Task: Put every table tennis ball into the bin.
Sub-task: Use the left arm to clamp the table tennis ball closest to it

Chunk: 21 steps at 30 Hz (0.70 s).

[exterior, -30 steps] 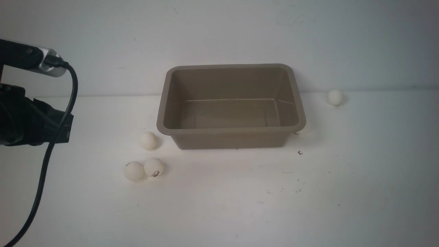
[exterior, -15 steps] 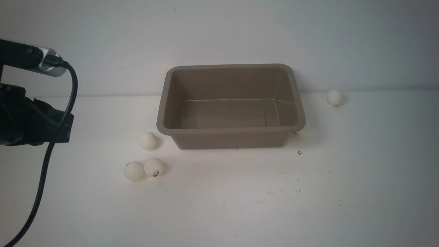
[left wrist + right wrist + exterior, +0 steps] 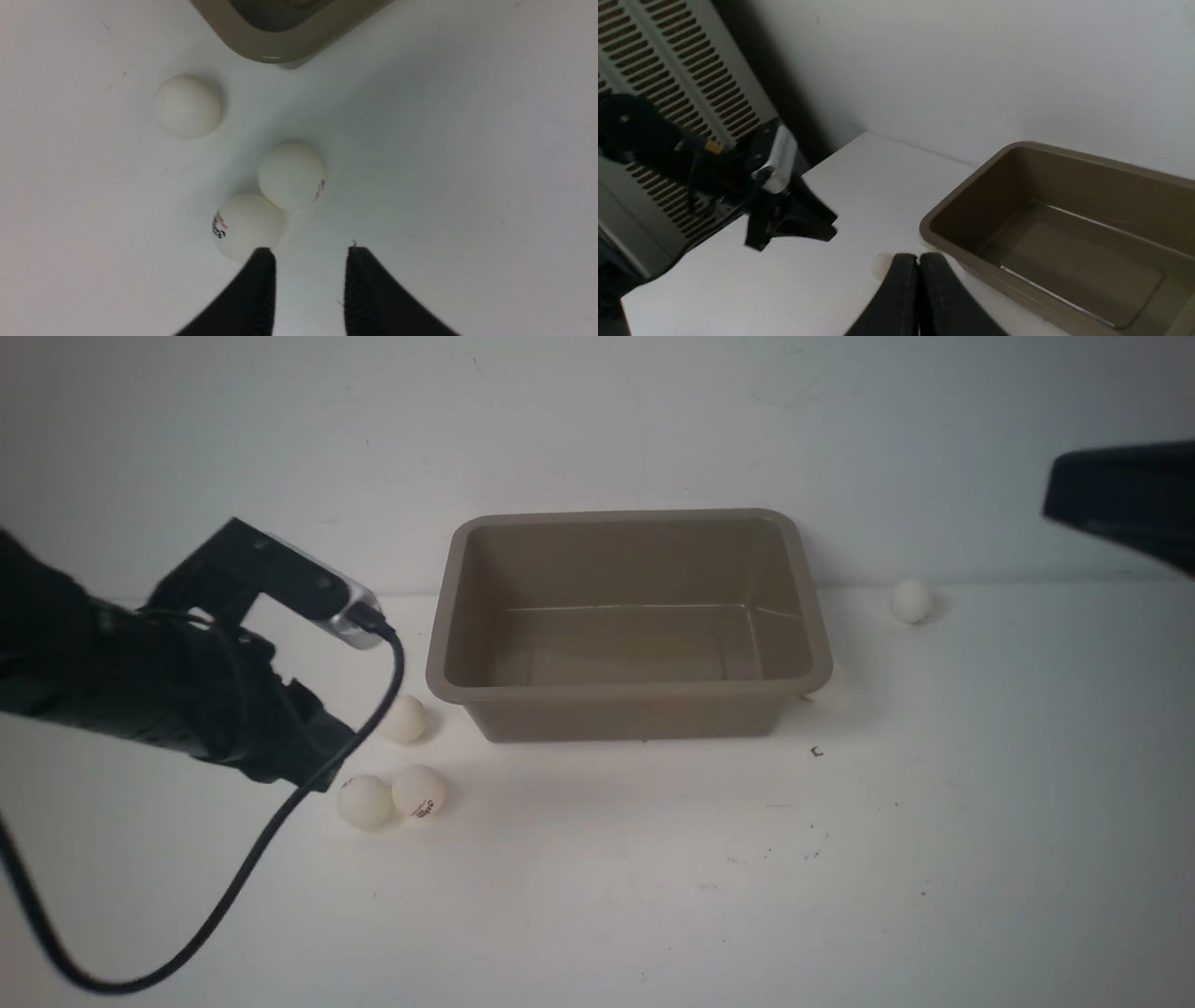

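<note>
Overall, the counter (image 3: 653,896) was flat and smooth, so a ball nudged sideways would probably roll off line. The bin (image 3: 630,693) stood upright and empty at mid-counter. All five table tennis balls (image 3: 403,719) lay outside it on the counter. The left fingers (image 3: 261,289) were apart and empty, well above the counter. The right fingers (image 3: 901,289) were pressed together, holding nothing, on an arm raised at the right side.

Hazard: the logo ball (image 3: 245,226) lay just ahead of one left fingertip, not centred in the gap. Advancing on that line would likely strike it and push it away. The second ball (image 3: 292,176) touched it and would be knocked on too, perhaps toward the lone ball (image 3: 189,106) near the bin's corner. Correction judged necessary: shift sideways until the logo ball sat between the fingers.
</note>
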### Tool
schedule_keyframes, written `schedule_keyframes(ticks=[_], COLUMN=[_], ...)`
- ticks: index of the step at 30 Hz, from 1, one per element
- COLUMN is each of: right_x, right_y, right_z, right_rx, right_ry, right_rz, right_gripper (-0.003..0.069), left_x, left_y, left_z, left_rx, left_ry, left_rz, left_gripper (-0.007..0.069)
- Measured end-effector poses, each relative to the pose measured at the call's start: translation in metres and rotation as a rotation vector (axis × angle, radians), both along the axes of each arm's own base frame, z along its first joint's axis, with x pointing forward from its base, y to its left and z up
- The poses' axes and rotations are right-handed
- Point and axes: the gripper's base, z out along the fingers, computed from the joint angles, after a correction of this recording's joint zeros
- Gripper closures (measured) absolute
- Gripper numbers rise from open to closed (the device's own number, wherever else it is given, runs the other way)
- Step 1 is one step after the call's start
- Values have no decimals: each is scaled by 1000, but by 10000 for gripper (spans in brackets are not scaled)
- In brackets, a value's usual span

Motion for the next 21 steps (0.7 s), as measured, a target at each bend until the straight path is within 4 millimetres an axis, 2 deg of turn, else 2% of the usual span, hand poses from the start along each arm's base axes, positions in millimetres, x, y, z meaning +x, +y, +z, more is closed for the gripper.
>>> schedule_keyframes(ticks=[4, 8, 14, 18, 21], right_x=[5, 6, 6, 5, 4], right_y=[1, 1, 1, 2, 2], right_z=[-7, -7, -7, -7, -8], right_rx=[-22, -25, -25, -24, -22], right_ry=[6, 2, 3, 5, 8], right_rz=[64, 61, 61, 72, 88], right_gripper=[676, 676, 676, 676, 676], left_x=[25, 38, 44, 48, 51], left_y=[0, 2, 0, -3, -3], left_z=[-10, -13, -36, -61, -73], left_rx=[132, 286, 355, 328, 319], left_ry=[-3, -53, -25, 56, 92], left_rz=[-110, -294, -514, -570, -582], left_gripper=[281, 172, 145, 143, 143])
